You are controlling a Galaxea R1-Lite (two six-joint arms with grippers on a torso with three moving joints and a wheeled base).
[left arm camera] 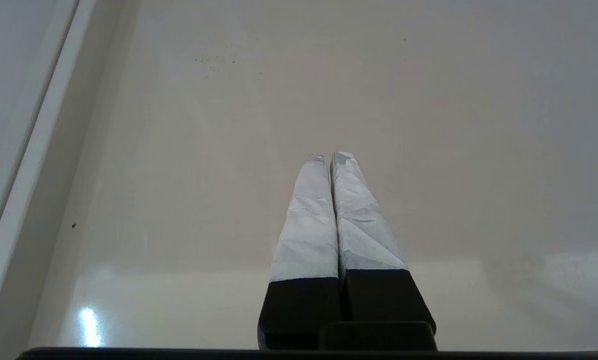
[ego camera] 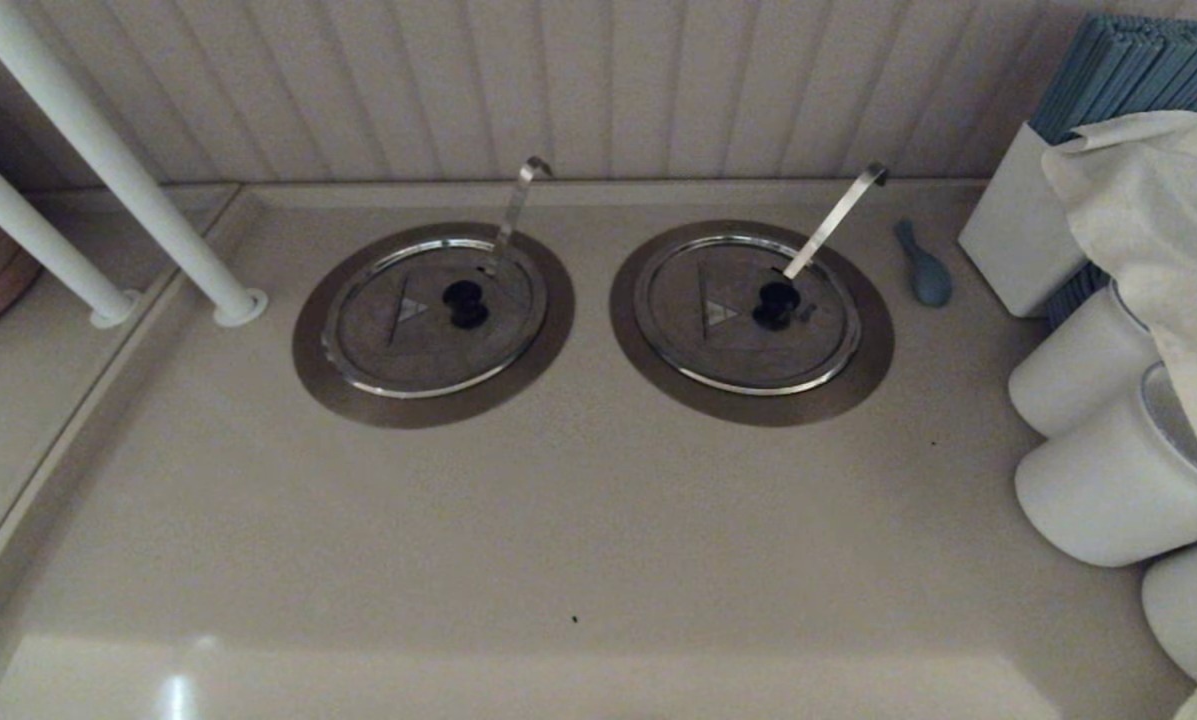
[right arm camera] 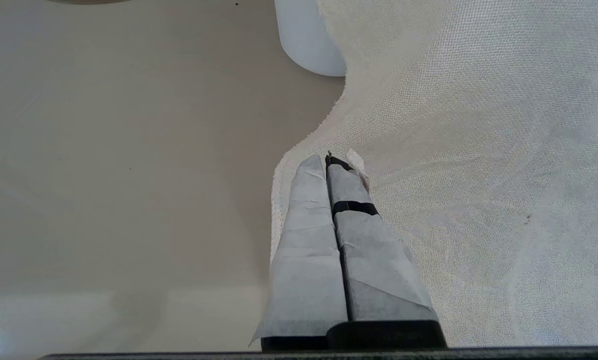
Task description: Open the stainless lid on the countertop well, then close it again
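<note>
In the head view the stainless lid [ego camera: 408, 325] lies flat and closed on the left countertop well, whose brown-grey collar [ego camera: 313, 370] shows around it; the hollow is hidden. The lid has a black centre knob [ego camera: 466, 303] and a small triangle mark [ego camera: 413, 309], and a thin hooked rod [ego camera: 514, 205] rises from its far edge. Neither arm appears in the head view. My left gripper [left arm camera: 330, 157] is shut on nothing above bare counter. My right gripper [right arm camera: 327, 160] is shut on nothing at the edge of a white cloth [right arm camera: 478, 150].
A twin lid [ego camera: 728, 320] with a flat strap-like ladle handle [ego camera: 838, 218] sits to the right. Beyond it lie a small blue object [ego camera: 924, 265], a white box of blue sticks [ego camera: 1018, 230], white round containers [ego camera: 1108, 480] and the draped cloth [ego camera: 1148, 200]. Two white poles [ego camera: 108, 160] stand at the left.
</note>
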